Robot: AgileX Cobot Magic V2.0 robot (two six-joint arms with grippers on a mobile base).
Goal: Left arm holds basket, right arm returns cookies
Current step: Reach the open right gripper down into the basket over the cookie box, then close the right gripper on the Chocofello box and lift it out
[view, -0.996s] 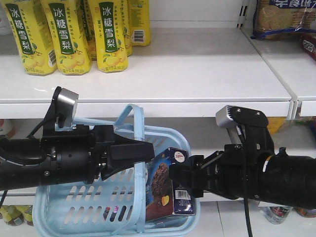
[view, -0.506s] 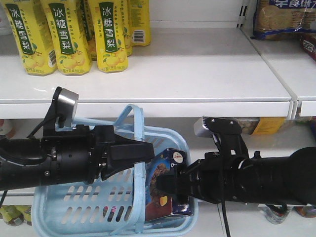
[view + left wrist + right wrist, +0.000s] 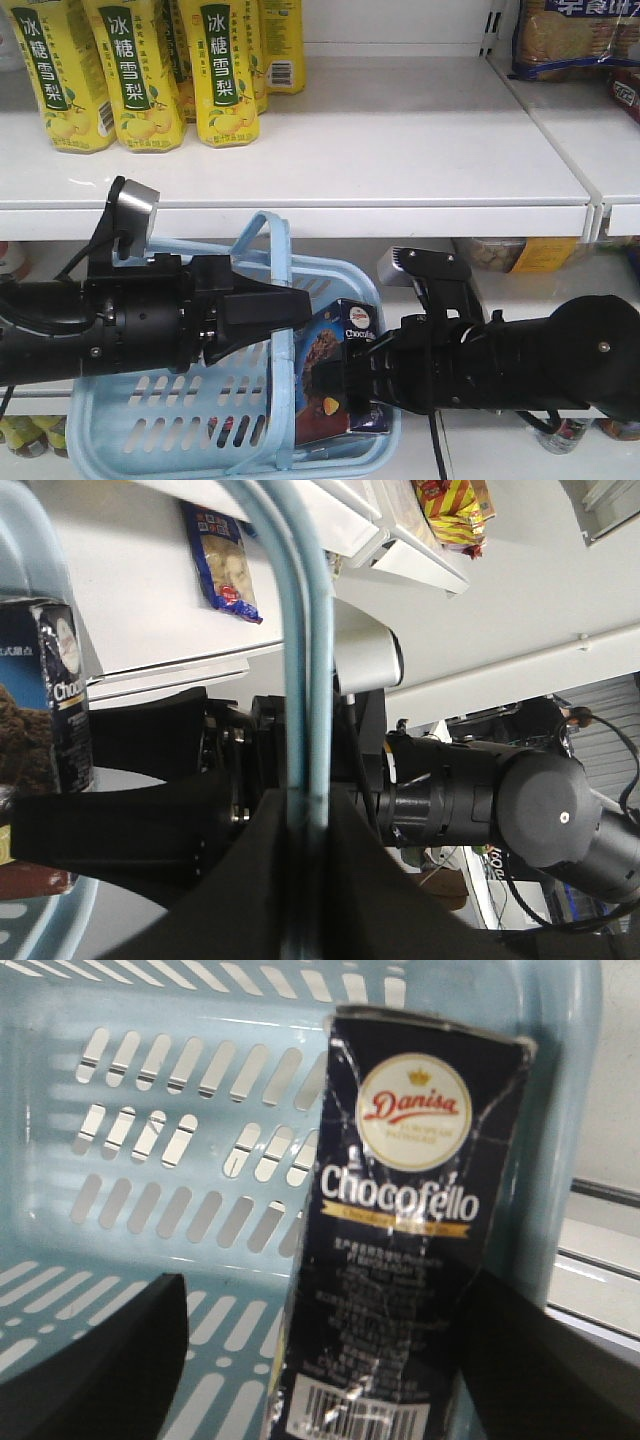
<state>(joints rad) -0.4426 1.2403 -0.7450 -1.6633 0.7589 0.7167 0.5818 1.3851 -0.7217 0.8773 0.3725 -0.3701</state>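
You see a white shelf [image 3: 400, 150], yellow drink bottles [image 3: 130, 70] standing at its back left, a biscuit pack [image 3: 575, 40] on the adjoining shelf right, a yellow-labelled clear pack [image 3: 510, 255] on the shelf beneath.

From the front, the black right gripper [image 3: 335, 378] covers the middle of the dark navy upright cookie carton [image 3: 325, 345]. The black left arm [image 3: 100, 325] hides the upper wall of the light blue slotted plastic basket [image 3: 150, 420]. The right wrist view crops the carton's base, and the gripper's fingers [image 3: 100, 1370] are blurred.
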